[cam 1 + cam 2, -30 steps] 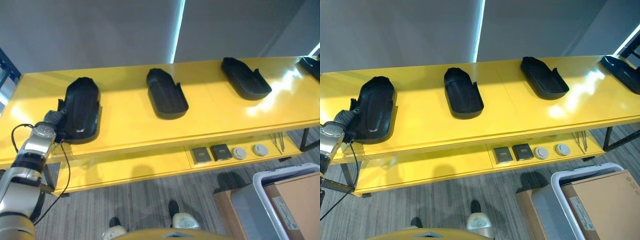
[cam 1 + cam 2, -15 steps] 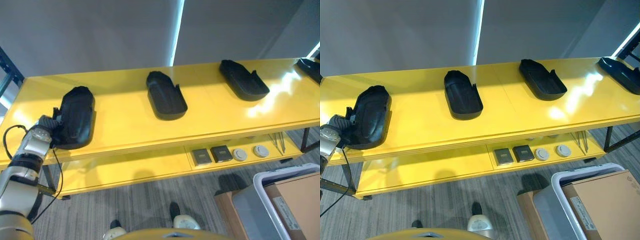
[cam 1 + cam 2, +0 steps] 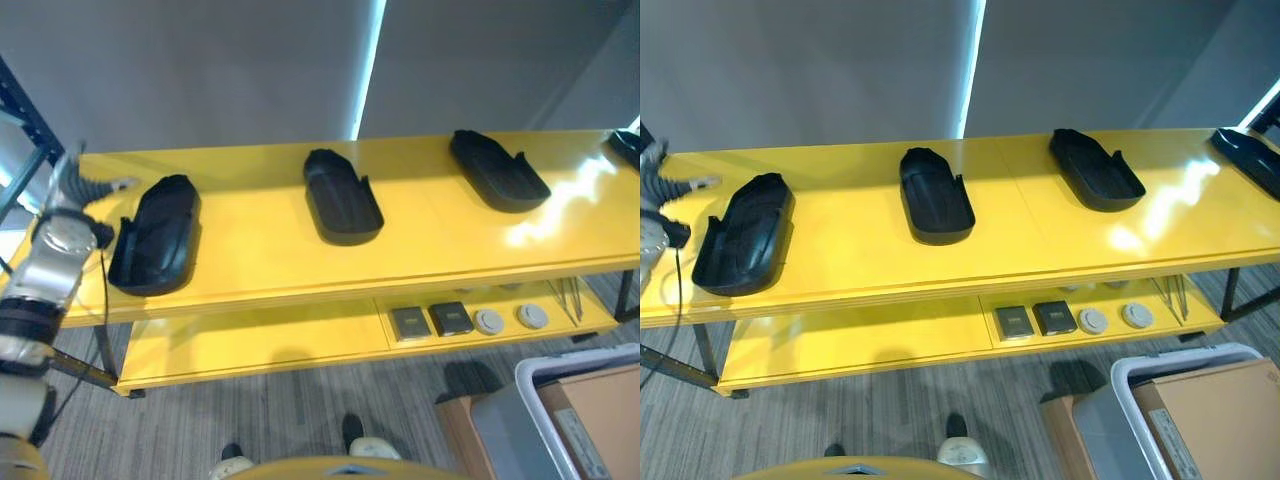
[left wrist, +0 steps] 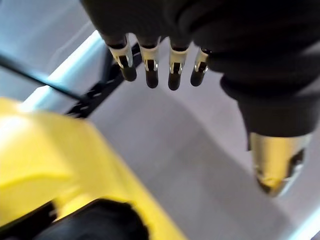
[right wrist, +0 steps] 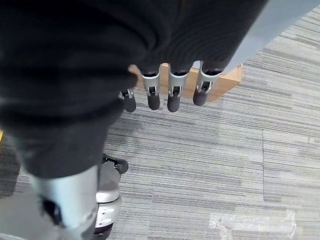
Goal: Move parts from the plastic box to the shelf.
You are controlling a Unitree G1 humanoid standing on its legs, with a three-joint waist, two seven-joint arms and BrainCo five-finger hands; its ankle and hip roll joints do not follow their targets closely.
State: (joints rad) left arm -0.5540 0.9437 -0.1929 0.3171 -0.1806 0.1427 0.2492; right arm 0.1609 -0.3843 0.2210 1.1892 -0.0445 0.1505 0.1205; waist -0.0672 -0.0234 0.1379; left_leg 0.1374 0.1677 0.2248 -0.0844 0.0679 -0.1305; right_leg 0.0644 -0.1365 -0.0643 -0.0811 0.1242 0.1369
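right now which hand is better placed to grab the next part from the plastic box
Right. The plastic box sits on the floor at the robot's right, and the right hand hangs open and empty; the left hand is up by the shelf's far left end.

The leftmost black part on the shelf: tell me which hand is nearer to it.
Left. The left hand hovers open just beside the leftmost black part; the right hand hangs over the floor, away from the shelf.

Rightmost part (image 3: 630, 146) cut by edge
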